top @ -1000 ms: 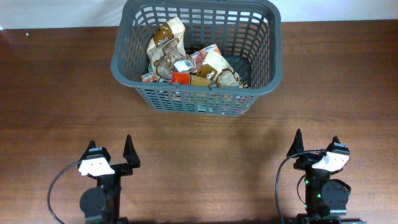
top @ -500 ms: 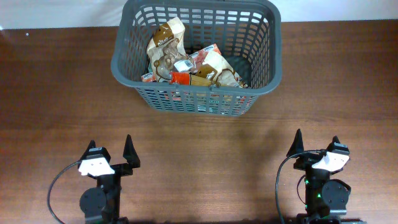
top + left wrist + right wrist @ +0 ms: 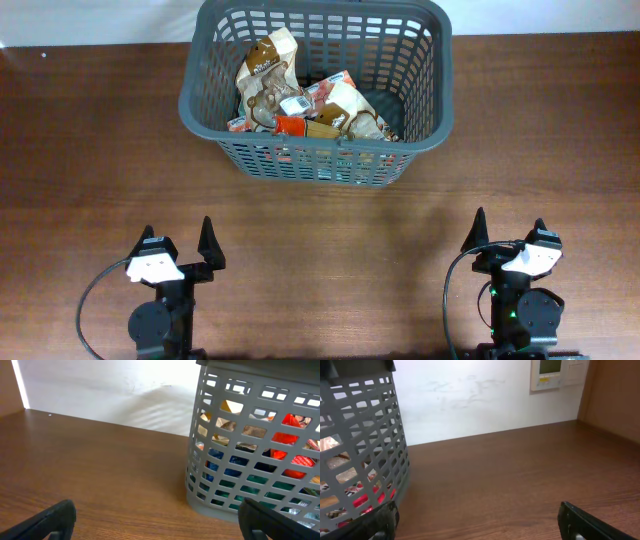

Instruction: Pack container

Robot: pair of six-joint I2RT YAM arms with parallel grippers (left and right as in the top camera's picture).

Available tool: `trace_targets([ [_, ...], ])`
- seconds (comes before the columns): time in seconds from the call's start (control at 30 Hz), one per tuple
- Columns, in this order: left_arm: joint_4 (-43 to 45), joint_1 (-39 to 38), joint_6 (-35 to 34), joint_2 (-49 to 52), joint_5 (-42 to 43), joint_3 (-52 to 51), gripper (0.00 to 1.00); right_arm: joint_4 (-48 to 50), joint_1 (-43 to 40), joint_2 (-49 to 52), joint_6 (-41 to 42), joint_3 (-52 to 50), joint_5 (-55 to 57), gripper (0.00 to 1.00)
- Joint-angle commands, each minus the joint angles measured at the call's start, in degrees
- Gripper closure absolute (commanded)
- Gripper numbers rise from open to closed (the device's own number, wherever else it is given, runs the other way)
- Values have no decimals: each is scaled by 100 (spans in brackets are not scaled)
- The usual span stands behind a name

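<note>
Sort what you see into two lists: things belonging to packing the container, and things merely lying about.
Job: large dark grey slotted plastic basket; crumpled brown, cream and red food packets inside it; open left gripper; open right gripper.
Just there: brown wooden table; white wall control panel.

Open tabletop (image 3: pixel 320 230) near side, container (image 3: pixel 320 160) far centre, packets (image 3: pixel 285 95) crowding its left

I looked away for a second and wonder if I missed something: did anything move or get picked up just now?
Nothing visibly changed. The left gripper and right gripper are parked open and empty as before, well short of the basket. The basket stands in the same spot, with the packets inside lying just as they did.
</note>
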Motion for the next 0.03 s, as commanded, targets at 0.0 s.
trace_targets([
  [0.0, -26, -28, -28, -52, -81, -33, 1, -48, -33, -22, 11, -26, 70, 1],
])
